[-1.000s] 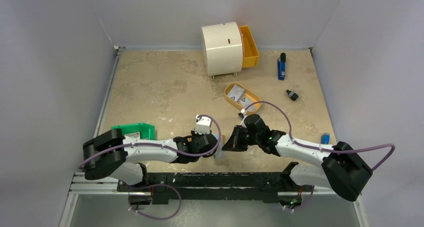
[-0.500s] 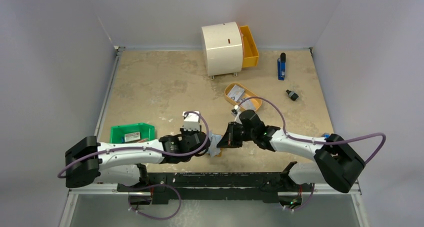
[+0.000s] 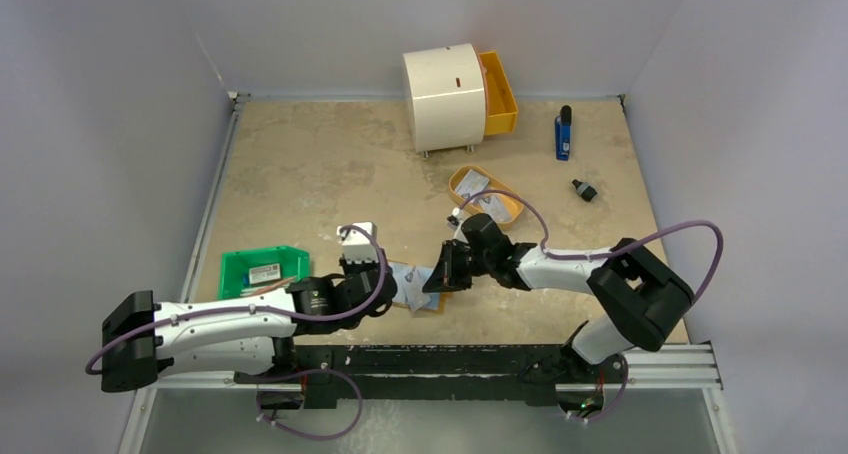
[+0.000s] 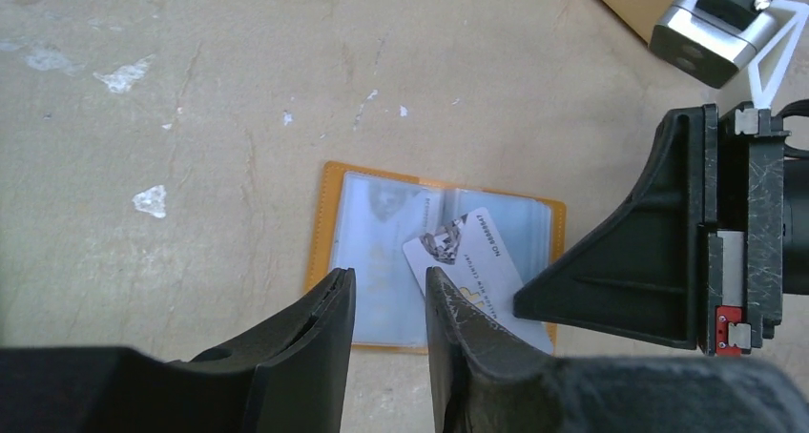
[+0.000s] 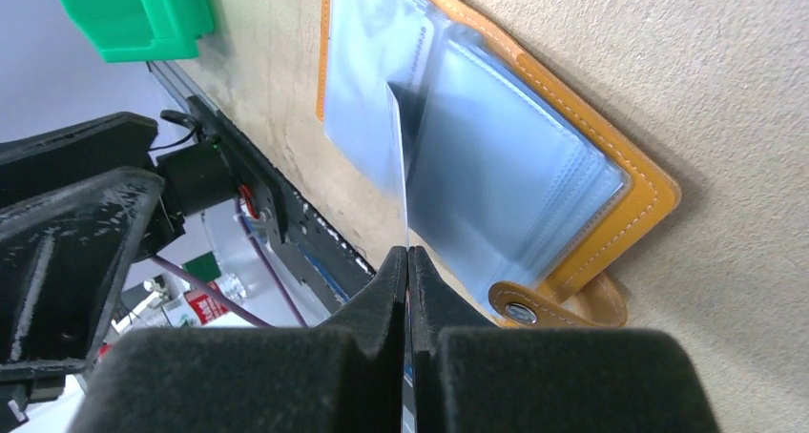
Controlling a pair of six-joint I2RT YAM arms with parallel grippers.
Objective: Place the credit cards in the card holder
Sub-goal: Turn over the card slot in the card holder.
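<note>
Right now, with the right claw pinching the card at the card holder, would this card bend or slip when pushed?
The card is probably stiff: pinched by the right claw at one edge, it stands straight, without sagging. It looks thin and likely light. Its smooth face may slip in the grip if the clear sleeve of the card holder resists.

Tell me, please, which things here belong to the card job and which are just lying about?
Job: open card holder; card in the right pincer; second card in the yellow tray; left pincer.
Lying about: green bin; white drum cabinet; blue pen; small black object.
</note>
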